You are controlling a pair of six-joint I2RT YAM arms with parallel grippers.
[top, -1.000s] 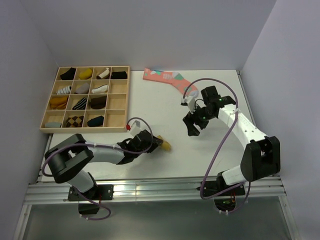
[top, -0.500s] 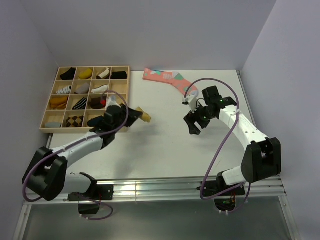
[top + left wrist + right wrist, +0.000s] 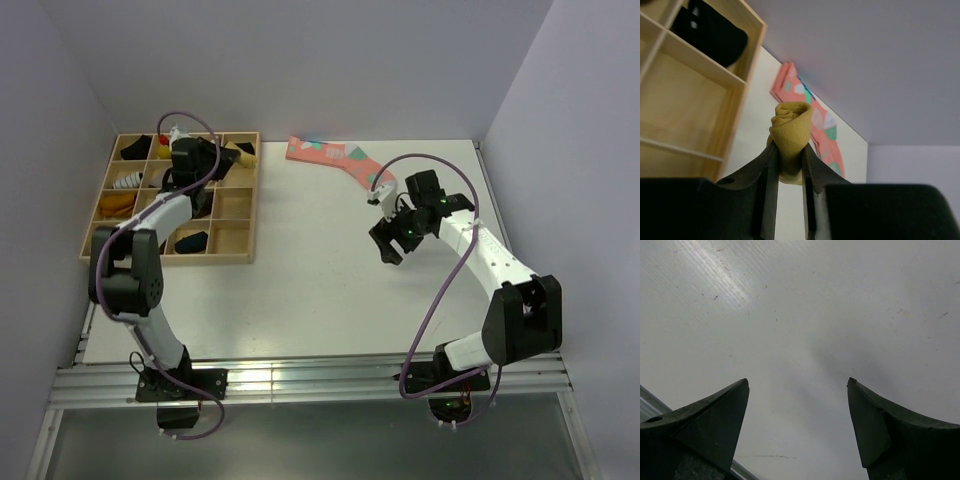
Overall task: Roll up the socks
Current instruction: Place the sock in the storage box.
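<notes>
Placement into the tray, by the look of it, as the step in hand. Left claw (image 3: 789,150) clenched on the mustard sock roll (image 3: 789,125), pinched low on the bundle, coiled end standing proud above the fingertips. Roll held in the air at the far right corner of the wooden tray (image 3: 232,205), close by its right wall. Hard to tell from the wrist view whether squarely over the corner cell or over the wall itself. Black sock of the pair not to be picked out for certain among the dark rolls in the tray.

To do it well:
- Shift inward first, to hang the bundle above the middle of a free cell and not above a divider.
- Avoid the corner cell with the black roll (image 3: 715,32) already in it. Prefer the empty cells of the right column, nearer the arms.
- Lower right down to the cell floor before letting go, for fear of loosening the coil by a drop from height.
- Open only a little at first, then lift straight up, to avoid dragging the fold out with a finger.

Right claw (image 3: 797,385) released, jaws wide, hovering over bare tabletop (image 3: 320,290), well apart from the tray and not far from the near end of the pink sock (image 3: 335,160). Leave that sock alone; no part of this job.
</notes>
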